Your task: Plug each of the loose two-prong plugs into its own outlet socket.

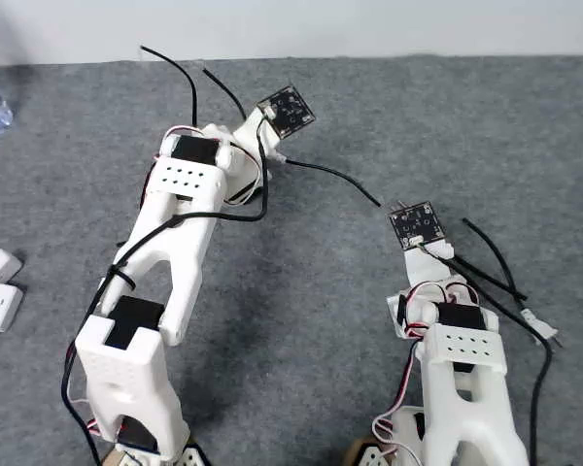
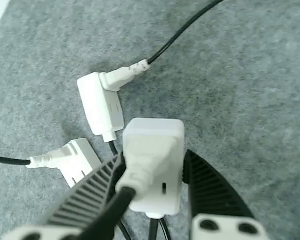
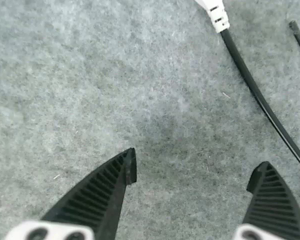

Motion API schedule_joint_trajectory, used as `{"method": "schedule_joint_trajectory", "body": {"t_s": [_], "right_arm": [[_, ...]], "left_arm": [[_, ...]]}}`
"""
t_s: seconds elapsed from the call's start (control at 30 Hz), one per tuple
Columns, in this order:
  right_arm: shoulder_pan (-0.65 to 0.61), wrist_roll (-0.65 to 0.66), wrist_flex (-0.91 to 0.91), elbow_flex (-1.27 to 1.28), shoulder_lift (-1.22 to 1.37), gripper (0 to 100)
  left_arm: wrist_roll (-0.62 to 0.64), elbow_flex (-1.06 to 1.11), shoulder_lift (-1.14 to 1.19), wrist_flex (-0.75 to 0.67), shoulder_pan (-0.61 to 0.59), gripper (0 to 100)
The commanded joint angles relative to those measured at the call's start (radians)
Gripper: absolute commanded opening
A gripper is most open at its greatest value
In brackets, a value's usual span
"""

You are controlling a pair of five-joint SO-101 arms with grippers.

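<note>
1. Grey felt mat (image 1: 321, 291) covers the table; a pale wall runs along the top of the frame.
2. Left arm (image 1: 175, 252) extends from lower left to upper centre. Left gripper (image 2: 154, 154): jaws clamped on a white socket block (image 2: 152, 132) with a plug and black cable seated in it.
3. Right arm (image 1: 462, 388) stands at lower right. Right gripper (image 3: 197, 157): jaws wide apart over bare mat.
4. Two further sockets (image 2: 101, 107) (image 2: 80, 161) lie just beside the held block.
5. Loose plug (image 1: 541, 328) lies at the right edge, middle height.
</note>
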Motion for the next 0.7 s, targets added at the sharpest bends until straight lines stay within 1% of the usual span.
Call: {"method": "schedule_joint_trajectory", "body": {"t_s": [0.0,0.13,0.27,0.4,0.5,0.6,0.67], "right_arm": [[0.01,0.014,-0.015,-0.006,-0.016,35.0],[0.01,0.015,-0.013,-0.006,-0.016,35.0],[0.008,0.063,-0.018,0.008,-0.019,35.0],[-0.03,0.078,-0.018,0.021,-0.025,35.0],[-0.027,0.078,-0.018,0.023,-0.025,35.0],[-0.031,0.078,-0.018,0.025,-0.025,35.0],[-0.033,0.078,-0.018,0.025,-0.025,35.0]], "left_arm": [[0.006,-0.047,-0.014,0.014,0.008,18],[-0.058,-0.047,-0.014,0.077,0.012,23],[-0.057,-0.045,-0.055,0.069,0.0,27],[-0.057,-0.035,-0.138,0.086,-0.014,27],[-0.06,-0.008,-0.219,0.161,-0.015,27],[-0.06,0.004,-0.353,0.249,-0.064,27],[-0.06,0.004,-0.454,0.284,-0.137,27]]}}
